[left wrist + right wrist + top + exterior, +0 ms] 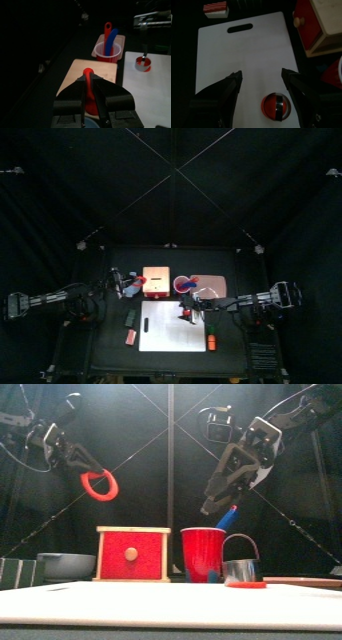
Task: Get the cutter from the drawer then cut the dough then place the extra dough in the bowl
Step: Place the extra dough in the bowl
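Observation:
My left gripper (88, 468) hangs high above the table, shut on a red dough ring (99, 486) that dangles from it. In the left wrist view the ring (87, 86) sits between the jaws, over the wooden box (90, 72). The metal cutter (241, 570) stands on the white cutting board (147, 604) with a red dough disc (276, 106) inside it. My right gripper (264, 82) is open over the board, above and a little left of the cutter. The blue-grey bowl (67, 564) sits left of the box.
The wooden box with its red drawer front (132, 554) stands behind the board. To its right is the red cup (203, 552) holding a blue and a red knife. Behind the cutter lies the pink tray (214, 286). Small toy foods (211, 342) lie at the board's edges.

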### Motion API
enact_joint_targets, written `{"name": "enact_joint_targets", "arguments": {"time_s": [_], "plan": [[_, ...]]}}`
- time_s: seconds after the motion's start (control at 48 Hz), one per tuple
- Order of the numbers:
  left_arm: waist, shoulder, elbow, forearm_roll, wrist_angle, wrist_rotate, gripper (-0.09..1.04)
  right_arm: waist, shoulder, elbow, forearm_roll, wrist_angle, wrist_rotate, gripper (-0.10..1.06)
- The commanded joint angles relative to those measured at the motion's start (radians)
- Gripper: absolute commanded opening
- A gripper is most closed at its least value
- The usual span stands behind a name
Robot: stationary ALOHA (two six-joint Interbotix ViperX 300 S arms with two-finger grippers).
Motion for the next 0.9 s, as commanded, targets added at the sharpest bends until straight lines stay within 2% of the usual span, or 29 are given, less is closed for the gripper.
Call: {"name": "enact_joint_targets", "arguments": {"time_s": [0.021, 0.229, 0.458, 0.792, 0.896], "plan": [[0.063, -0.009, 0.037, -0.037, -0.002, -0.002, 0.54, -0.005, -0.012, -0.028, -0.018, -0.028, 0.000, 0.95], [0.091, 0.026, 0.115, -0.095, 0.012, 0.000, 0.55, -0.005, -0.006, -0.029, -0.025, -0.038, 0.000, 0.95], [0.095, 0.052, 0.120, -0.103, 0.005, -0.003, 0.59, -0.002, 0.011, -0.037, -0.026, -0.063, 0.000, 0.95], [0.132, 0.052, 0.132, -0.249, -0.021, -0.005, 0.85, 0.003, 0.011, -0.048, -0.020, -0.063, 0.002, 0.95], [0.140, 0.052, 0.132, -0.311, -0.029, -0.006, 0.89, 0.005, 0.012, -0.046, -0.018, -0.063, 0.003, 0.95]]}}
